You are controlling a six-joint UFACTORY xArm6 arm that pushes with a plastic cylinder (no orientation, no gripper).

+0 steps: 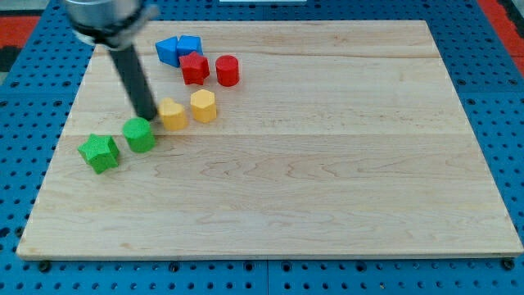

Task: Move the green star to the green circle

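Observation:
The green star [99,152] lies near the board's left edge. The green circle [140,134] sits just to its upper right, a small gap between them. My tip [150,119] ends just above and right of the green circle, between it and a yellow block [172,114]. The rod rises from there toward the view's top left.
A second yellow block [203,106] sits right of the first. Two blue blocks [169,51] [189,46], a red star-like block [195,69] and a red round block [228,71] cluster near the top. The wooden board [327,164] lies on a blue pegboard.

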